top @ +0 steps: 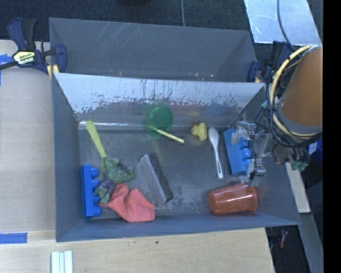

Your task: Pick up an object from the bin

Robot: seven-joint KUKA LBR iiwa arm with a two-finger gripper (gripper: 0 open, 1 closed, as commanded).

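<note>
At lower right the gripper (254,172) hangs just over a red-brown cup (233,201) lying on its side, with a blue block (237,152) beside it. I cannot tell whether the gripper is spread or closed.

No words, numbers or brand names are legible anywhere. A small yellow label (24,57) on the blue clamp (15,28) at the far left of the bin (153,50) carries dark print, too small to make out.
</note>
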